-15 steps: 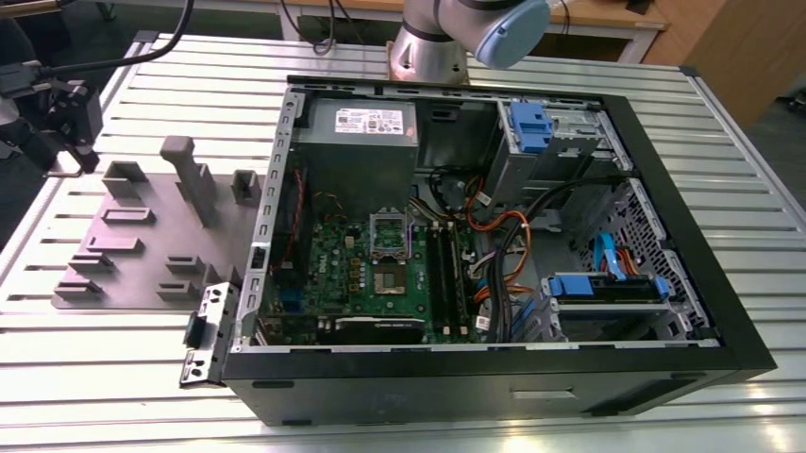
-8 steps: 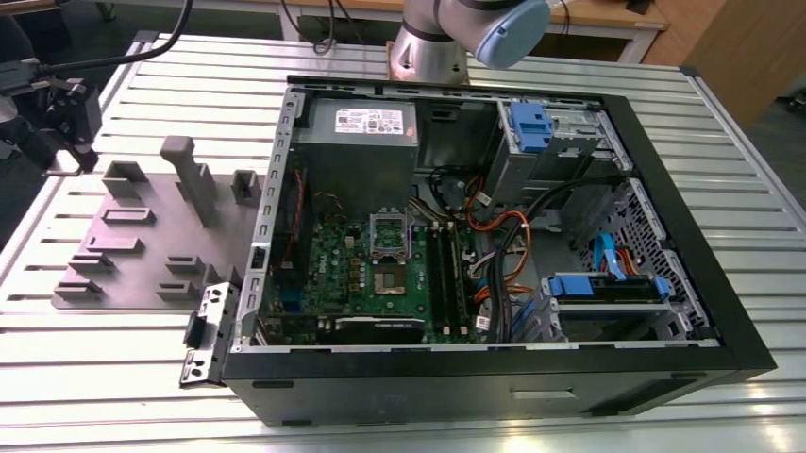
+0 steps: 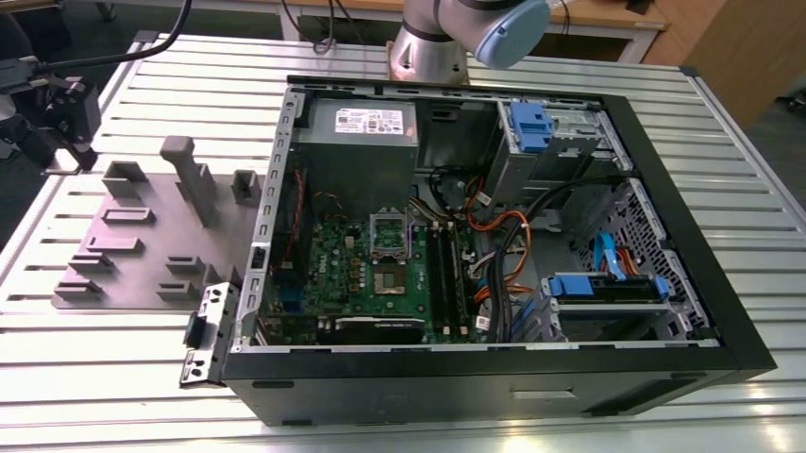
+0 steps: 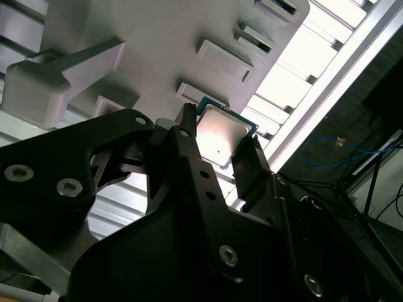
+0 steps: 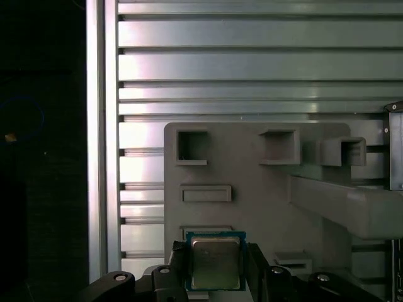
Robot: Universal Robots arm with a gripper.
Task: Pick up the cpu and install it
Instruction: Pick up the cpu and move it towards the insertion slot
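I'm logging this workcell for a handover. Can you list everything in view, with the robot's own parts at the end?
table: one, silver slatted metal, under everything.
computer case: one, black, side open, on the table.
motherboard: one, green, inside the case.
power supply box: one, grey with a white label, inside the case toward the arm's base.
drive brackets: two, blue, inside the case on the exterior view's right.
fixture plate: one, grey with raised holders, on the table at the exterior view's left of the case.
cpu: one, silver-grey, between the gripper's fingers.
arm: one, silver with a blue-grey cap, base behind the case.
gripper: one, black, closed on the cpu.
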